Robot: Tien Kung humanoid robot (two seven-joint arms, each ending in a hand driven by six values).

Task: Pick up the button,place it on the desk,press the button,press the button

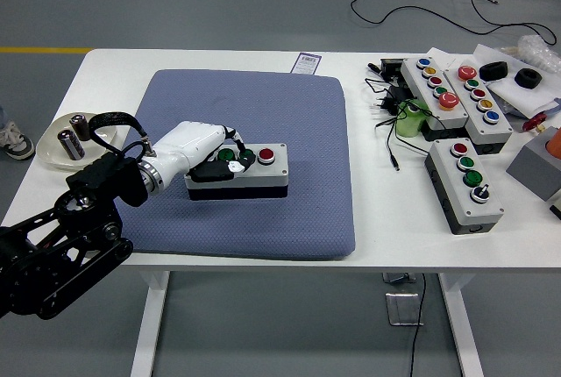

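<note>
**Left hand on the three-button box**

White table (219,60) fills the head view, with a blue-grey padded mat (263,123) spread across its left half. On the mat sits the grey three-button control box (238,172), two green buttons (228,155) and one red button (266,155) on top. The white-shelled left hand (206,146) lies over the box's left end, its dark fingers (235,164) curled down around a green button, touching the box top. Off the mat, at the table's left edge, a white dish (54,156) holds two small cylinders. Over on the right lie several more grey button boxes (465,186) and black cables (390,131).
</note>
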